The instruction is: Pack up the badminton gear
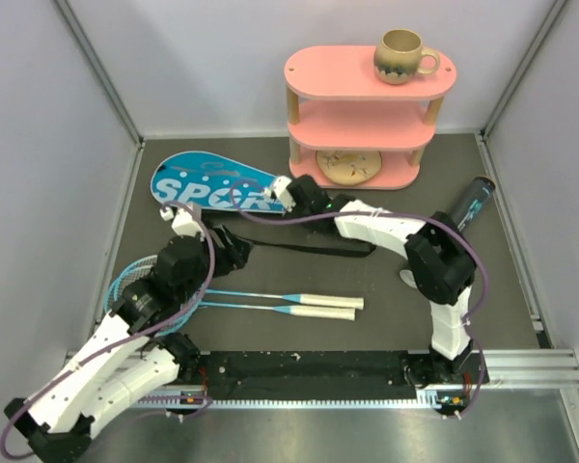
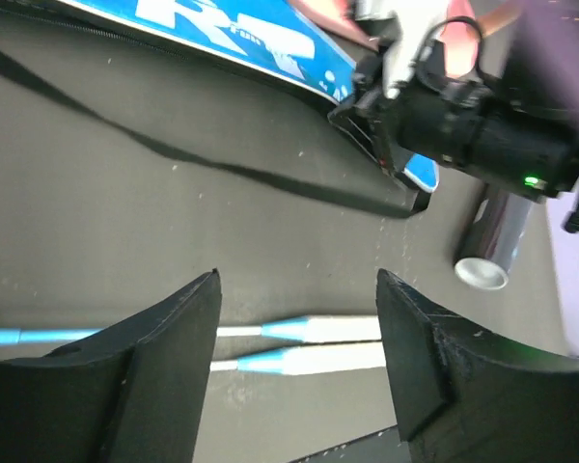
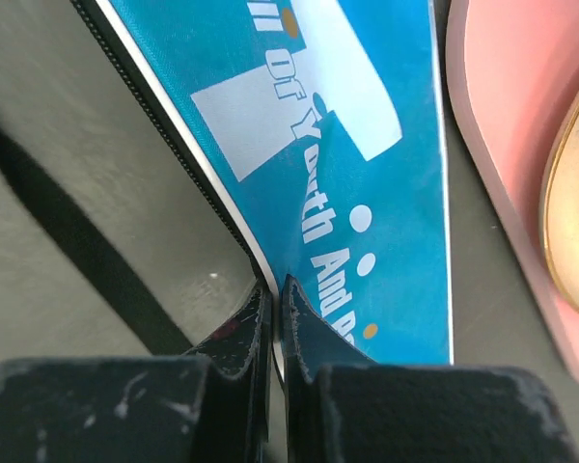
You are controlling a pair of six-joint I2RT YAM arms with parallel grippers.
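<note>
The right pincer (image 3: 273, 289) is clamped shut on the zip edge of the blue cover (image 1: 198, 183) at its narrow end — the left pincer (image 2: 297, 289), wide and empty, hangs nearer the two rackets (image 1: 318, 301), lying crosswise on the bench (image 1: 367, 338), handles rightward

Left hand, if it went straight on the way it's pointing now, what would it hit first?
Most likely the white handles of the two light-blue rackets, lying across the gap between the fingers of the open left hand. Depth is unclear; it could land on the dark table beside them.
</note>
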